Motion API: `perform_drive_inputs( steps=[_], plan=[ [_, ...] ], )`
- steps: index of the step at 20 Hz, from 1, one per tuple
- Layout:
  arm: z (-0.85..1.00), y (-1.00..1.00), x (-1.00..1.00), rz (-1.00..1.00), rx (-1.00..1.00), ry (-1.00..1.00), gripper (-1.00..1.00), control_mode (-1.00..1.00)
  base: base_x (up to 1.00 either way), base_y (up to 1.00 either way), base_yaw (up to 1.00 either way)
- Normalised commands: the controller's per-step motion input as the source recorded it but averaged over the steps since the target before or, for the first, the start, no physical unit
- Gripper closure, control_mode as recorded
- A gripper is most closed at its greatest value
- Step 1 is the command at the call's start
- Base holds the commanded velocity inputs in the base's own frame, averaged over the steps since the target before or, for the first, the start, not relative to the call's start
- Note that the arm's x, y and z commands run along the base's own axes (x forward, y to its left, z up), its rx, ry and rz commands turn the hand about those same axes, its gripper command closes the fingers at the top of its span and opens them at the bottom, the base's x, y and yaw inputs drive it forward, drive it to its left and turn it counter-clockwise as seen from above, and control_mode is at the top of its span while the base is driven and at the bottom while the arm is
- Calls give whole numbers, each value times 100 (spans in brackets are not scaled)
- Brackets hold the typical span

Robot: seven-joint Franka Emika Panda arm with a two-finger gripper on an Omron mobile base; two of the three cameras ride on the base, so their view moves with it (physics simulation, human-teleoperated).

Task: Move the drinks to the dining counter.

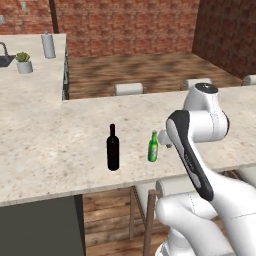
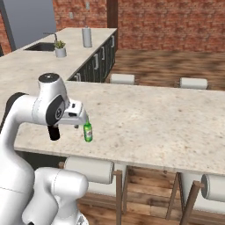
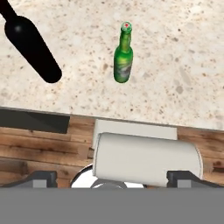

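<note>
Green bottle and black bottle stand upright on the tabletop, black at nine o'clock. Pincer open, empty; black bottle's neck cut off in hand view.

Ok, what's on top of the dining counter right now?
Two drinks stand upright on the dining counter near its front edge: the wine bottle and the green bottle, apart from each other. The arm covers part of the counter, so anything behind it is hidden.
</note>
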Motion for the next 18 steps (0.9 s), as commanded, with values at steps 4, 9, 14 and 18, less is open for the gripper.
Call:
perform_drive_inputs(
  steps=[4, 9, 14, 18],
  plan=[
    [16, 0, -23, 0, 0, 1, -100, -100, 0, 0, 0],
    [0, 0, 0, 0, 0, 0, -100, 100, -72, -1, 0],
    [0, 0, 0, 0, 0, 0, -100, 100, -100, 45, 0],
    [0, 0, 0, 0, 0, 0, -100, 100, -100, 100, 0]
  ],
)
